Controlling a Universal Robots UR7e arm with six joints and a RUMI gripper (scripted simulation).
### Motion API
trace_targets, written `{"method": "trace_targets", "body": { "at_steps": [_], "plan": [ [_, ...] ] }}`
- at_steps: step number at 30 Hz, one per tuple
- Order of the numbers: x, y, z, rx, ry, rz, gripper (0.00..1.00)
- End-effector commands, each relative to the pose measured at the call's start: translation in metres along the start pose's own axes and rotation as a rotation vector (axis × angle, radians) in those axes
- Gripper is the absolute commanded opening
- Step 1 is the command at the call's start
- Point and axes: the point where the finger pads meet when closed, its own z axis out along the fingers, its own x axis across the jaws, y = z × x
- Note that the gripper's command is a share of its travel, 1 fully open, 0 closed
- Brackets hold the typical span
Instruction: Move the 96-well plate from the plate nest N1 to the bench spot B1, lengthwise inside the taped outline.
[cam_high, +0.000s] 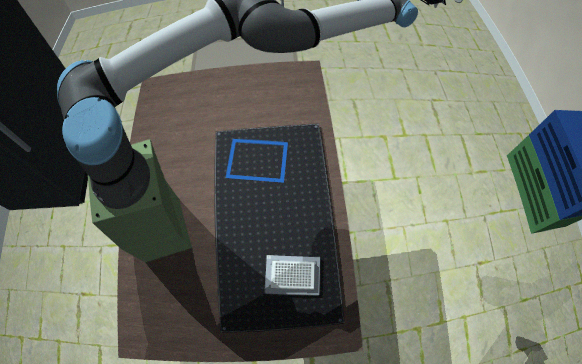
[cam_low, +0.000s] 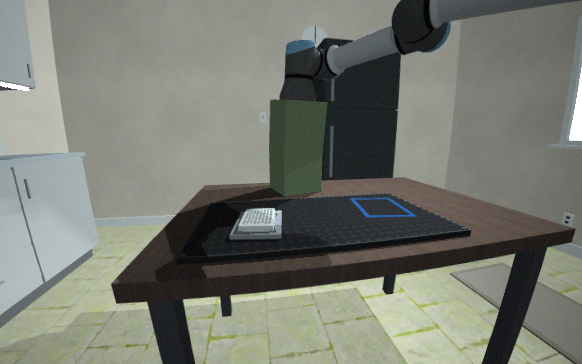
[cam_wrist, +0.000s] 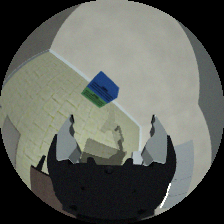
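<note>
The white 96-well plate (cam_high: 292, 272) (cam_low: 257, 219) sits in the grey plate nest (cam_high: 268, 289) (cam_low: 254, 235) at the near end of the black perforated board (cam_high: 275, 220) (cam_low: 325, 227). The blue taped outline (cam_high: 255, 178) (cam_low: 390, 216) lies on the board's far end with nothing inside it. My gripper (cam_wrist: 112, 115) is open and empty. It is held high, off beyond the table's far right side, far from the plate. In the wrist view it faces floor and wall, and neither the plate nor the outline shows there.
The board lies on a brown table (cam_high: 175, 110) (cam_low: 500, 230). The arm's green pedestal (cam_high: 145, 220) (cam_low: 295, 150) stands at the table's left edge. A black cabinet (cam_high: 25, 125) (cam_low: 365, 135) stands behind it. A blue and green box (cam_high: 547, 170) (cam_wrist: 100, 90) sits off to the right.
</note>
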Motion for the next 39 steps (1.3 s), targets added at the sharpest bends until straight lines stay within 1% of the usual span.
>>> {"method": "trace_targets", "body": {
  "at_steps": [1,17,18,19,27,31,32,34,35,39],
  "plan": [
    [0.001,-0.001,-0.001,0.002,0.001,0.001,1.0],
    [0.001,-0.001,-0.001,0.002,0.001,0.001,1.0],
    [0.003,0.003,0.003,-0.031,-0.006,-0.006,1.0],
    [0.005,0.008,0.007,-0.047,-0.009,-0.01,1.0],
    [0.013,0.036,0.033,-0.046,-0.01,-0.012,1.0],
    [0.014,0.039,0.035,-0.046,-0.01,-0.012,1.0],
    [0.015,0.043,0.038,-0.077,-0.02,-0.017,1.0],
    [0.015,0.043,0.038,-0.077,-0.02,-0.017,1.0],
    [0.016,0.047,0.041,-0.095,-0.024,-0.021,1.0],
    [0.02,0.062,0.053,-0.095,-0.025,-0.022,1.0]
  ]
}}
